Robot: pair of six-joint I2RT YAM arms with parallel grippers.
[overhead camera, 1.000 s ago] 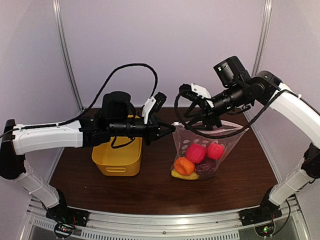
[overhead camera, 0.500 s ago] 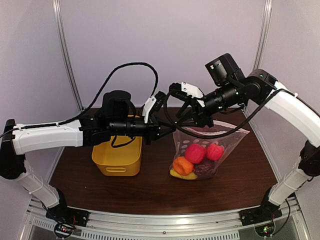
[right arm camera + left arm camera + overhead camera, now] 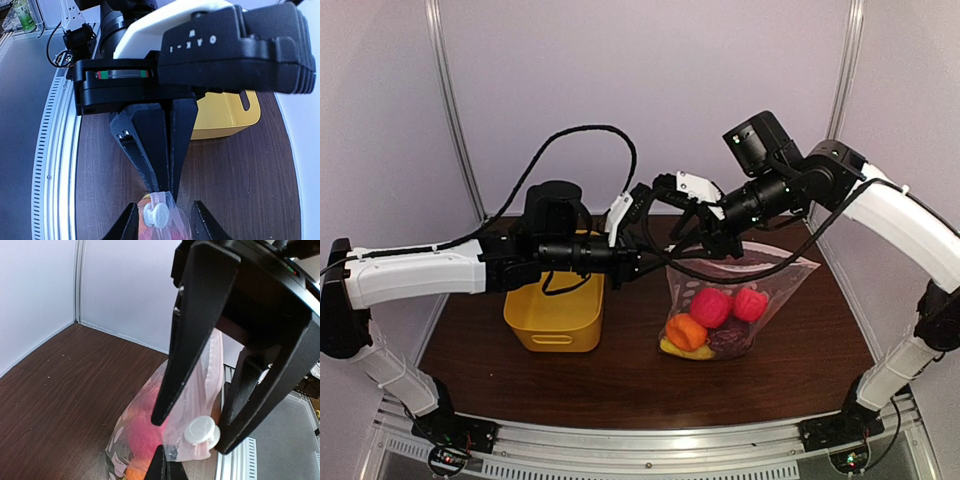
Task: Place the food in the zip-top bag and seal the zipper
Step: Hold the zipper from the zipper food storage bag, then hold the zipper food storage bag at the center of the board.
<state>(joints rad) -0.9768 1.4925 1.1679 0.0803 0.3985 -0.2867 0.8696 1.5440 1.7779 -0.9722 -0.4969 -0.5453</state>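
Right gripper (image 3: 162, 225): fingers apart, straddling the white slider (image 3: 154, 216) at the left end of the zipper (image 3: 785, 264), not visibly pinching it. Left gripper (image 3: 653, 262): clamped shut on that same corner of the zip-top bag (image 3: 775, 285), bag held upright over the middle of the table (image 3: 620, 380), food (image 3: 712, 305) pooled at its bottom. Zipper's long axis level, running away from both grippers toward the table's right edge; likely next, a pinch and a draw that way by the right.
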